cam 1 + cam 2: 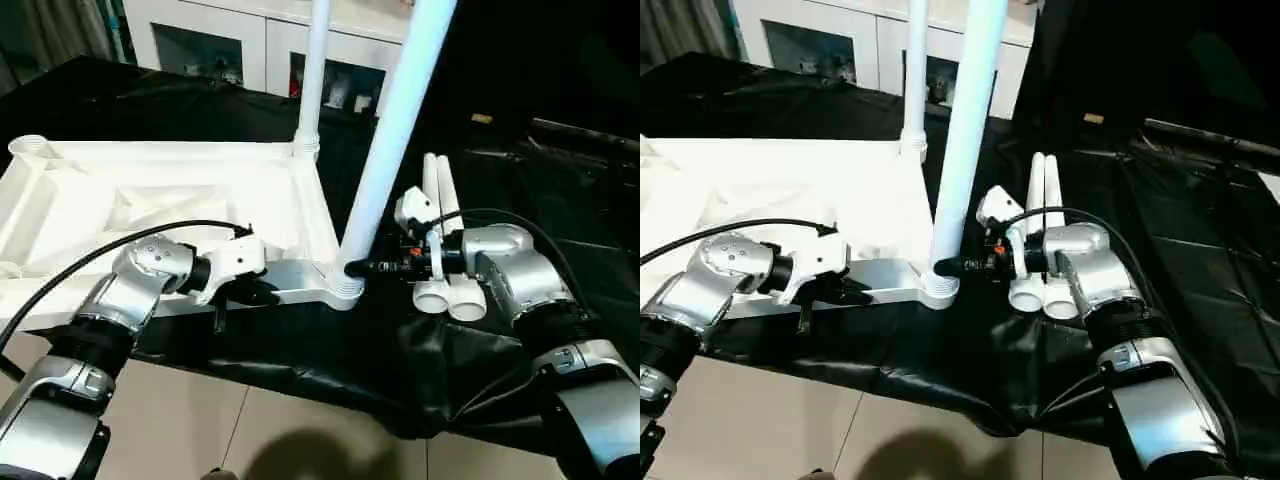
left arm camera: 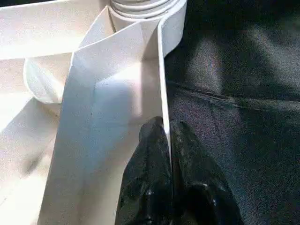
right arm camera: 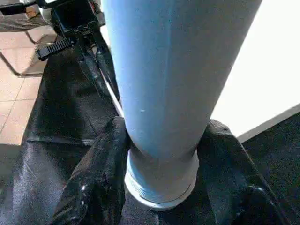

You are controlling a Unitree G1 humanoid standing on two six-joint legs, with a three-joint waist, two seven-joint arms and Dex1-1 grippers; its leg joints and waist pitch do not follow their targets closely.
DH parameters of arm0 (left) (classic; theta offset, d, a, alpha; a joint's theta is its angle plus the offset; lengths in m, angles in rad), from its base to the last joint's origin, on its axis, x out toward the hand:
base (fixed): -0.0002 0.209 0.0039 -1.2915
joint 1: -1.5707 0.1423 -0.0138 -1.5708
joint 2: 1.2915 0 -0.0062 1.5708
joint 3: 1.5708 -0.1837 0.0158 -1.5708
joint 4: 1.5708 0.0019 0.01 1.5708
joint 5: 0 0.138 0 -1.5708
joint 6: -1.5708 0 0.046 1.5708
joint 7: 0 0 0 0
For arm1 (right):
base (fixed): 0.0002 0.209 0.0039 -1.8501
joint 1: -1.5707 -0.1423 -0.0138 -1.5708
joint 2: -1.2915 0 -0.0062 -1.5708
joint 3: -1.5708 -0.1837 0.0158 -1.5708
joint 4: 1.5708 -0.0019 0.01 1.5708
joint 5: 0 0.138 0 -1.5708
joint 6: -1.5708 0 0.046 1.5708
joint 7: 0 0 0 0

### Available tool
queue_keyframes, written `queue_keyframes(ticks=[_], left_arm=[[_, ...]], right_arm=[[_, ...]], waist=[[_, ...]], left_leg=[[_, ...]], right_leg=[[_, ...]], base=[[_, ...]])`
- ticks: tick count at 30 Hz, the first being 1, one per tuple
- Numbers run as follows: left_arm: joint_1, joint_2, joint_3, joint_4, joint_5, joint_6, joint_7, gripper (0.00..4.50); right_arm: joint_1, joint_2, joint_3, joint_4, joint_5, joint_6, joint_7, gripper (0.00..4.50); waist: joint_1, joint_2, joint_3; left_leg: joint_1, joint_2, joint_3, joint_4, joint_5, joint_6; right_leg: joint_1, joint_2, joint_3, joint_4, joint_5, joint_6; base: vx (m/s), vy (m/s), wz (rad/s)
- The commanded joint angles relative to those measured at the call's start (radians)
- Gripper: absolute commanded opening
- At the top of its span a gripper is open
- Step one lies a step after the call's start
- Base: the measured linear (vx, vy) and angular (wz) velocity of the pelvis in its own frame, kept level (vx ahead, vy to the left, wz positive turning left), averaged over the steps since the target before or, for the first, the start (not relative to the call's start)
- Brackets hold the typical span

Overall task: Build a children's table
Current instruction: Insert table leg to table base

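Left gripper [image 2: 168, 140] pinches the tabletop's [image 1: 150, 200] near rim; right gripper [image 3: 161, 154] clasps the upright leg [image 1: 390, 140] at the near-right socket [image 1: 345, 290].

Indoor room, looks like a home or showroom mock-up used as a robot workspace. Beyond both grippers, white cabinets [image 1: 255, 45] with glass fronts stand at the back, small items on the shelves behind the glass, too small to name. Beige floor tiles [image 1: 300, 430] below the grippers. Worktable draped in crinkled black sheeting [image 1: 420, 370] under them. Dark curtain [image 1: 60, 30] far off past the left gripper [image 1: 232, 296].
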Motion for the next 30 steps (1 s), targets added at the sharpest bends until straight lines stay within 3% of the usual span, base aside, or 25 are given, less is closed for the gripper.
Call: queue_keyframes(ticks=[1, 6, 14, 19, 21, 27, 30], left_arm=[[-0.025, -0.013, -0.011, -0.022, 0.000, -0.032, -0.010, 0.00], [-0.030, -0.013, -0.011, -0.014, 0.000, -0.037, -0.012, 0.00], [-0.048, -0.016, -0.013, 0.015, 0.003, -0.046, -0.020, 0.00], [-0.057, -0.021, -0.013, 0.027, 0.002, -0.047, -0.027, 0.00], [-0.058, -0.021, -0.013, 0.029, 0.003, -0.047, -0.028, 0.00], [-0.055, -0.025, -0.009, 0.041, 0.006, -0.039, -0.012, 0.00], [-0.070, -0.043, 0.003, 0.080, 0.018, 0.000, 0.048, 0.00]], right_arm=[[0.054, 0.007, 0.059, 0.060, -0.057, 0.002, -0.015, 1.84], [0.098, 0.013, 0.060, 0.051, -0.064, -0.018, -0.034, 1.84], [0.101, 0.044, 0.022, 0.088, -0.056, -0.040, -0.115, 1.84], [0.111, 0.066, 0.008, 0.115, -0.057, -0.061, -0.170, 1.84], [0.119, 0.069, 0.009, 0.113, -0.059, -0.066, -0.179, 1.84], [0.128, 0.096, -0.012, 0.123, -0.065, -0.086, -0.253, 1.83], [0.112, 0.135, -0.048, 0.173, -0.072, -0.101, -0.390, 1.83]], waist=[[0.000, 0.019, -0.066], [-0.001, 0.020, -0.064], [-0.003, 0.026, -0.066], [-0.010, 0.028, -0.061], [-0.017, 0.028, -0.057], [-0.022, 0.028, -0.056], [-0.027, 0.025, -0.050]], left_leg=[[0.003, 0.028, 0.002, -0.055, -0.039, 0.042], [0.007, 0.030, 0.000, -0.060, -0.086, 0.020], [0.007, 0.029, 0.000, -0.060, -0.087, 0.013], [0.007, 0.029, -0.003, -0.065, -0.144, -0.009], [0.008, 0.030, -0.006, -0.069, -0.184, -0.021], [0.011, 0.029, -0.005, -0.070, -0.188, -0.019], [0.013, 0.028, -0.006, -0.074, -0.235, -0.034]], right_leg=[[0.061, -0.086, 0.065, -0.058, 0.127, -0.245], [0.060, -0.089, 0.065, -0.068, 0.054, -0.228], [0.060, -0.087, 0.066, -0.065, 0.087, -0.240], [0.059, -0.090, 0.064, -0.077, -0.032, -0.221], [0.056, -0.090, 0.065, -0.088, -0.120, -0.202], [0.051, -0.089, 0.067, -0.087, -0.112, -0.209], [0.048, -0.092, 0.067, -0.097, -0.221, -0.189]], base=[[0.000, 0.000, 0.00], [0.000, 0.000, 0.00], [0.000, 0.000, 0.00], [0.000, 0.000, 0.00], [0.000, 0.000, 0.00], [0.000, 0.000, 0.00], [0.000, 0.000, 0.00]])
